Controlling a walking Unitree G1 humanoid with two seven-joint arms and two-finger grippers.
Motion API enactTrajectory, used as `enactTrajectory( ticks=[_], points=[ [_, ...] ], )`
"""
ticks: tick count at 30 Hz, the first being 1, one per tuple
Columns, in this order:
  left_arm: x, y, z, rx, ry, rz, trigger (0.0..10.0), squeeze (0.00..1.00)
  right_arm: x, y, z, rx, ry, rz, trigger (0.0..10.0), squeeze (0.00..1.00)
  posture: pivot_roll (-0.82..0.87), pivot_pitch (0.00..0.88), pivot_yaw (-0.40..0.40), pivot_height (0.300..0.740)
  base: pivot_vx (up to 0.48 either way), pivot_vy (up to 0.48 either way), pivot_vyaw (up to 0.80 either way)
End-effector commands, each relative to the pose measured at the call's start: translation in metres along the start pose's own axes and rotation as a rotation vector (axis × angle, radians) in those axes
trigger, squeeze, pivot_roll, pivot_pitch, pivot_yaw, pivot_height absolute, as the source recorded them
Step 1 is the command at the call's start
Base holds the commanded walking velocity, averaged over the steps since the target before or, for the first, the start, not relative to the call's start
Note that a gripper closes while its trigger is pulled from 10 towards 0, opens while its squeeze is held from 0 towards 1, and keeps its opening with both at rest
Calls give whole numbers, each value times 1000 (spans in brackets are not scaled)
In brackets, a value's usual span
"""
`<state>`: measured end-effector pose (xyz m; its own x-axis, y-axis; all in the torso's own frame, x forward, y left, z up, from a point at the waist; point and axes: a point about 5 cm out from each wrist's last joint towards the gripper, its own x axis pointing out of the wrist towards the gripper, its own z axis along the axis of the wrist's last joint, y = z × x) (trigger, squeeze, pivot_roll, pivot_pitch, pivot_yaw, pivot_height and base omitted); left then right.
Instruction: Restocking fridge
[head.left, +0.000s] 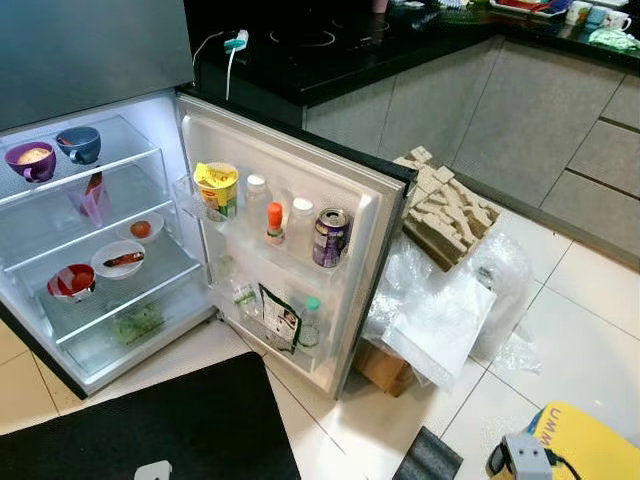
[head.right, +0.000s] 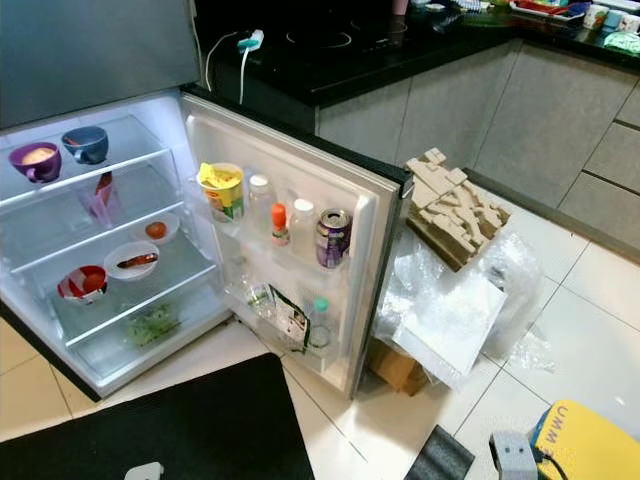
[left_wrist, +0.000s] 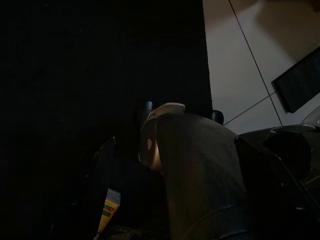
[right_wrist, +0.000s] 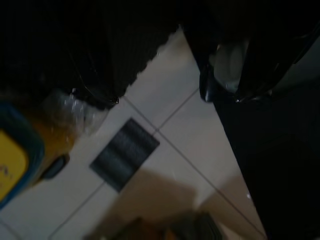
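The fridge (head.left: 100, 250) is standing with its door (head.left: 290, 240) swung wide toward the robot's right, its lit interior facing the camera. On the top shelf, near the left edge, a purple bowl (head.left: 30, 160) and a blue bowl (head.left: 78, 144) are sitting side by side. Lower shelves are carrying a white plate (head.left: 118, 260) and a red-and-white bowl (head.left: 72, 283). The upper door rack is holding, in a row running along the door, a yellow cup (head.left: 218, 188), an orange-capped bottle (head.left: 274, 222), a white bottle (head.left: 301, 218) and an upright purple can (head.left: 331, 237). A dark packet (head.left: 280, 315) is standing in the lower rack.

A black mat (head.left: 170, 425) is lying on the pale tiled floor (head.left: 570, 340) before the fridge. Clear plastic wrapping (head.left: 450, 300) and moulded cardboard packing (head.left: 445, 210) are piled beside the door's outer edge. A black counter (head.left: 330, 50) is running behind, over grey cabinets (head.left: 500, 100).

Both wrist views are very dark; what may be the robot's legs are showing, and whether either gripper's fingers are parted or closed cannot be told.
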<state>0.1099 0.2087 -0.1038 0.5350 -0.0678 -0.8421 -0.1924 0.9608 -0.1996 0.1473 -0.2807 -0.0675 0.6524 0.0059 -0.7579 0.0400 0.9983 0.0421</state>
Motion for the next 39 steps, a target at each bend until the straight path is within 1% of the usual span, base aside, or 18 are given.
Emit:
enactTrajectory(
  ticks=[1,4,5,8,21,32,35,39],
  points=[
    [-1,0,-4,-3,10,-3,10000,0,-2,-4,1,9,-14,-11,10000,0,-11,0,-50,740,0,0,0],
    [-1,0,-4,-6,9,-7,10000,0,1,-2,11,-20,-46,9,10000,0,-11,0,-50,740,0,0,0],
    [-1,0,-4,-6,9,-7,10000,0,1,-2,11,-20,-46,9,10000,0,-11,0,-50,740,0,0,0],
    [-1,0,-3,-8,5,-3,10000,0,2,-1,14,-19,-63,28,10000,0,-11,0,-50,740,0,0,777],
    [0,-1,-2,-7,1,-1,10000,0,0,1,5,-22,-34,40,10000,0,-9,0,-54,740,0,0,769],
    [0,-1,-2,7,3,-4,10000,0,1,1,6,-32,-32,32,10000,0,-7,0,-55,740,0,0,769],
    [0,-2,-2,10,3,-6,10000,0,1,1,4,-43,-14,2,10000,0,-7,0,-55,740,0,0,150],
    [0,-2,-1,0,1,-18,10000,0,1,1,2,-44,-7,-4,10000,0,-7,0,-55,740,0,0,0]
  ],
)
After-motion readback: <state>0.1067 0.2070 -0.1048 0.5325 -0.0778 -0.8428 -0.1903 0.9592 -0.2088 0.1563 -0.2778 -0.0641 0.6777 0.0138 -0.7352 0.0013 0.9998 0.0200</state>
